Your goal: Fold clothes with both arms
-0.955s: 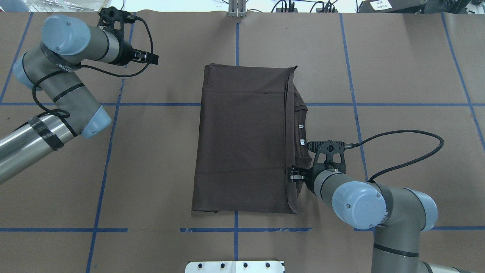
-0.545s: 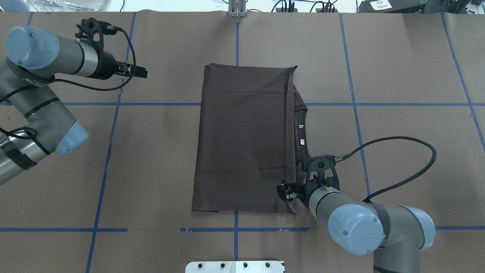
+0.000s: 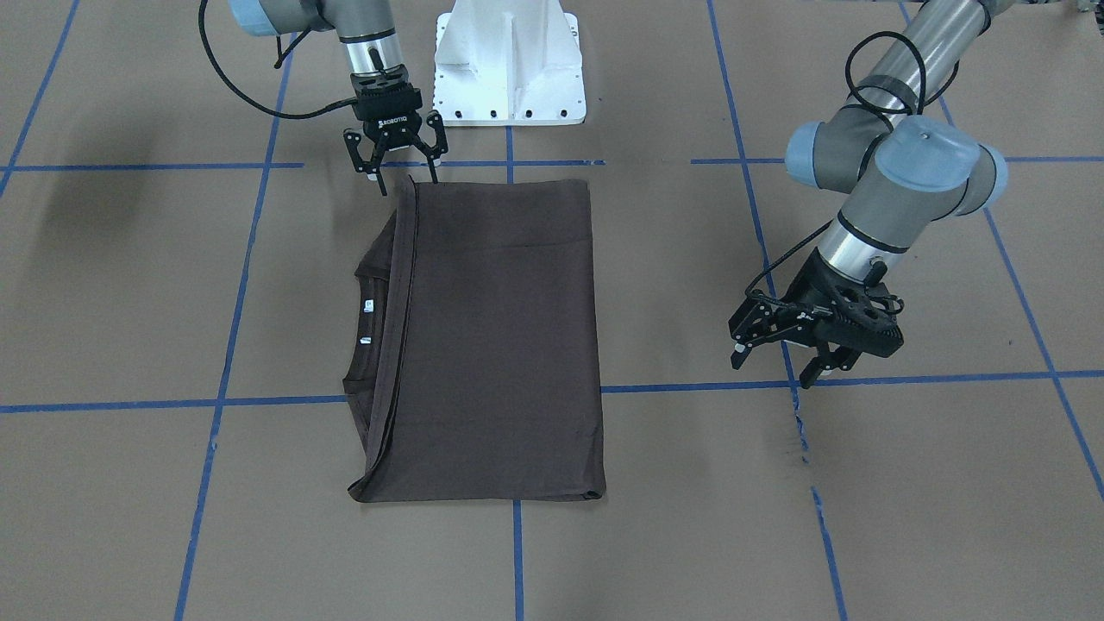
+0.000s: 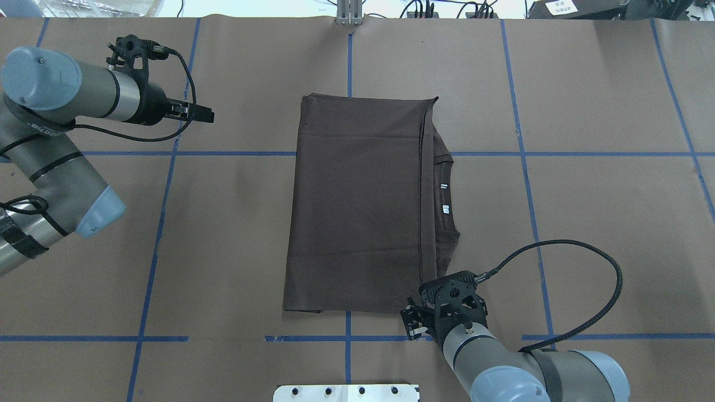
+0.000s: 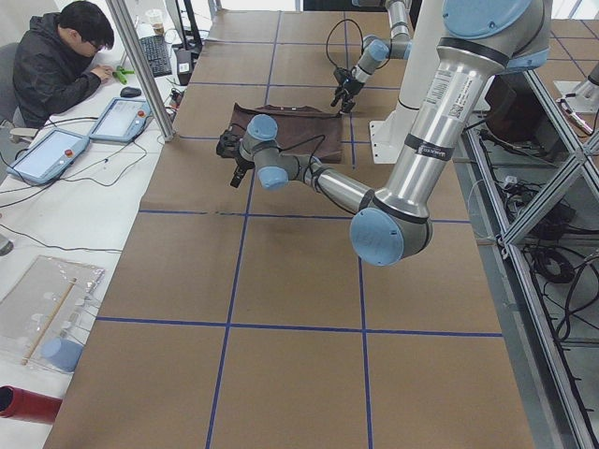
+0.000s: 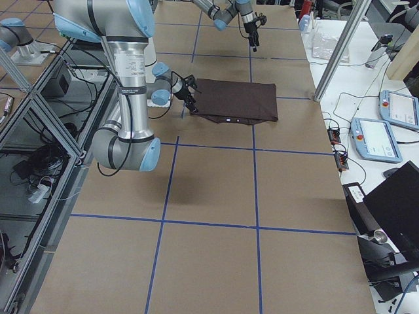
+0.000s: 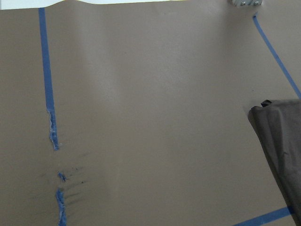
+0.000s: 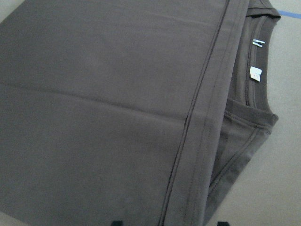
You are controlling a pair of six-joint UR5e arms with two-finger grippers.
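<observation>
The table is covered in brown paper (image 4: pixel 586 111) marked into a grid with blue tape (image 4: pixel 586 153). The folded shirt (image 4: pixel 357 206) lies flat on it as a tall rectangle at mid-table.

The right gripper (image 3: pixel 405 172) points down at the shirt's corner nearest the white pedestal (image 3: pixel 509 60), which stands just behind it. Its fingers are spread wide and hold nothing. In its wrist view the two fingertips straddle the shirt's folded long edge. Whether they touch the cloth I cannot tell. Ahead of this gripper, along that edge, the collar (image 8: pixel 254 109) and two white tags (image 8: pixel 256 73) stick out from under the top layer.

The left gripper (image 3: pixel 774 362) is also spread and empty, tilted over bare paper. The shirt lies well off to its side, and only a corner of it shows at the edge of that wrist view. Just below this gripper the tape is torn (image 7: pixel 53 134) and the paper scuffed.

Beyond the table's far edge from the grippers an operator (image 5: pixel 56 61) sits at a white bench with tablets (image 5: pixel 122 117), past a metal post (image 5: pixel 140 65). Behind the arms, frame rails (image 5: pixel 533 309) run above a floor strewn with cables.
</observation>
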